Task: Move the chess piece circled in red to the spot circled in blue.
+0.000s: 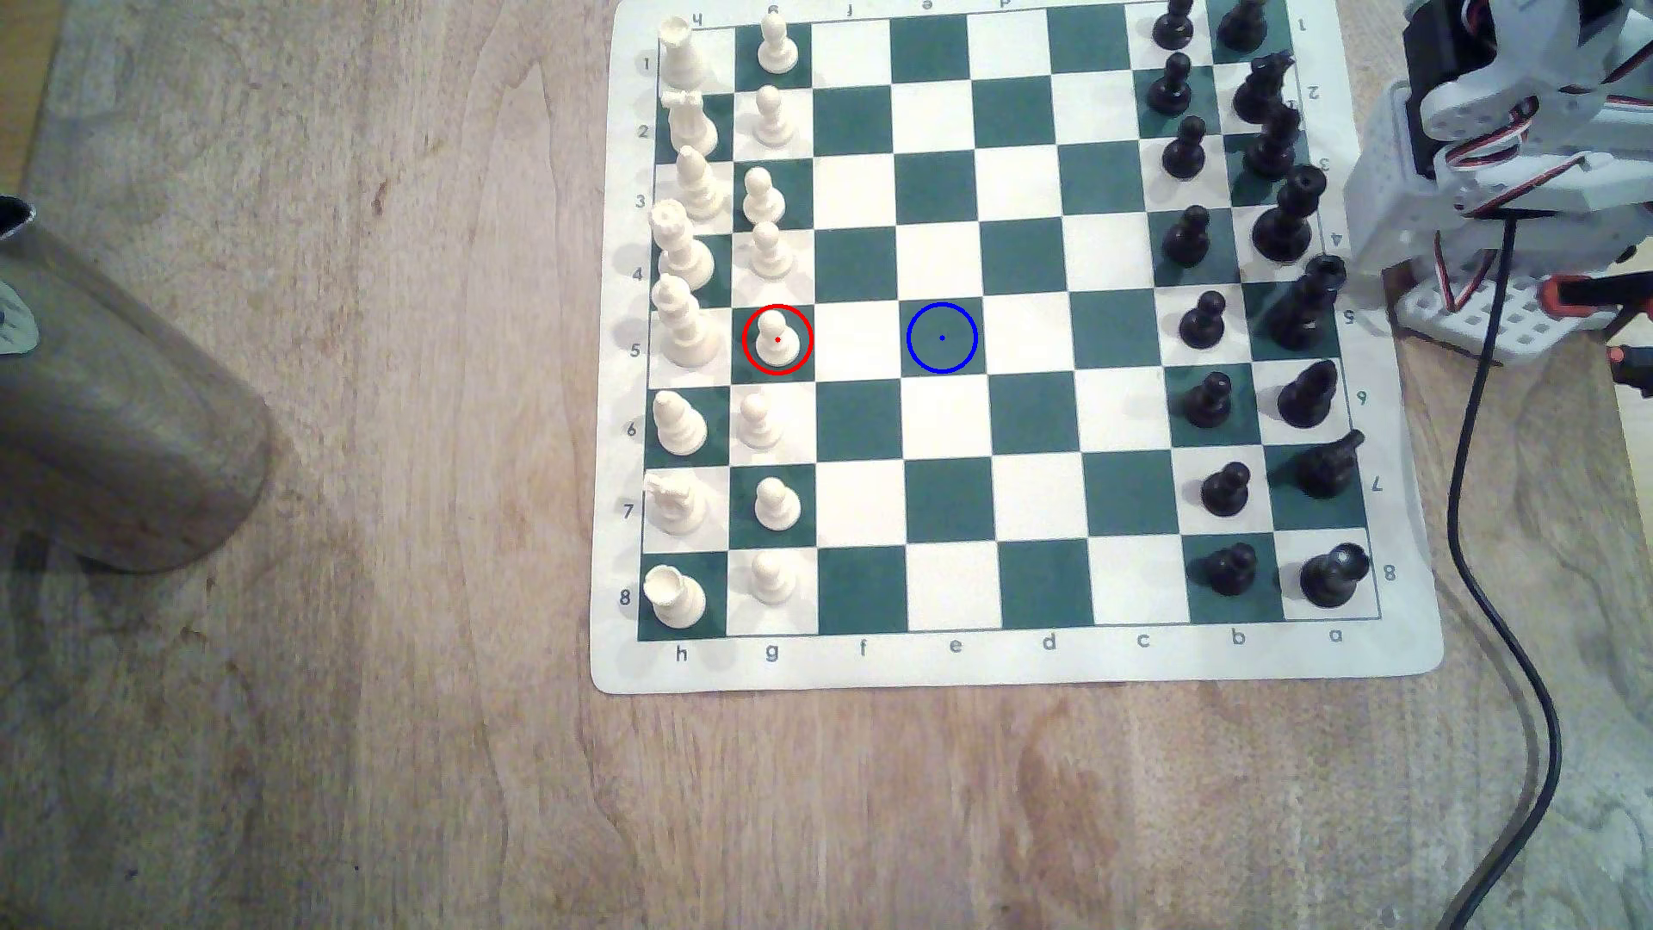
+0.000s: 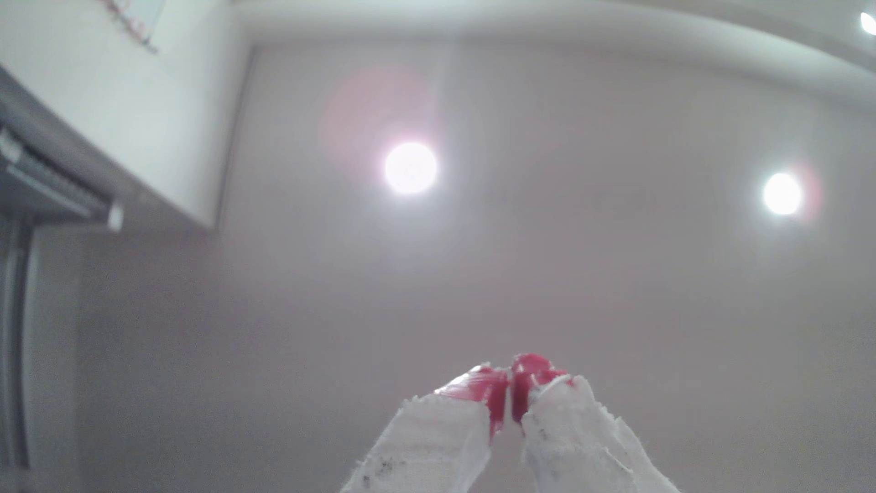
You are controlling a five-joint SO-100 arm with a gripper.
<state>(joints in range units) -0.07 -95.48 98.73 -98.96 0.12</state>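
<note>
My gripper (image 2: 509, 388) closed and empty, aimed at the ceiling, pawn (image 1: 776, 340) ringed red at exterior view's centre, blue-ringed square (image 1: 942, 338) two squares right.

Soft even board light, hazy wrist view, two ceiling lamps (image 2: 410, 168) flaring

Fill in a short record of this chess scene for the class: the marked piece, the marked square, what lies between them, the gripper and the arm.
marked piece: cream pawn in the red ring, standing upright on a green square
target: green square with the blue ring, bare
between them: one bare white square in the same row
gripper: gripper with red tips nearly closed, holding nothing, facing the ceiling
arm: arm folded beside the black pieces, exterior view's right
</note>
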